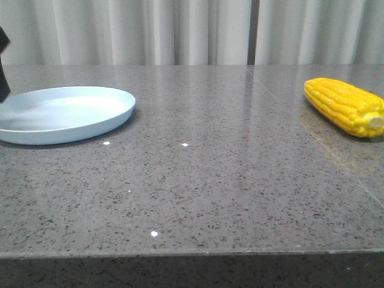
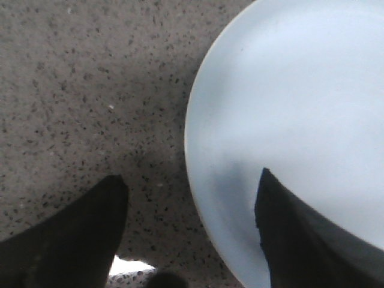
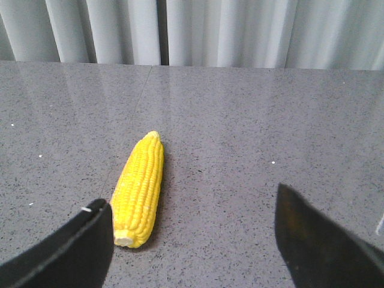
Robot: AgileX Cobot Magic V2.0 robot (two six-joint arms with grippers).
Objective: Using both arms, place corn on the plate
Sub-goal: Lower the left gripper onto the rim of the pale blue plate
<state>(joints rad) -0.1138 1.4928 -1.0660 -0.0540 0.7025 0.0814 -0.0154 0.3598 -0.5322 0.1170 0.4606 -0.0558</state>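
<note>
The yellow corn point(image 1: 345, 106) lies on the grey table at the far right, pale stub end toward the front; it also shows in the right wrist view point(image 3: 139, 189). The pale blue plate point(image 1: 63, 114) sits at the left and is empty. My left gripper point(image 2: 192, 195) is open low over the plate's rim point(image 2: 195, 180), one finger over the plate, the other over the table. Only a dark part of the left arm point(image 1: 3, 66) shows at the front view's left edge. My right gripper point(image 3: 192, 219) is open and empty, short of the corn's stub end.
The speckled grey stone table point(image 1: 198, 186) has its front edge point(image 1: 192, 253) near the camera. A seam point(image 1: 312, 129) runs across the top toward the corn. Pale curtains point(image 1: 192, 30) hang behind the table.
</note>
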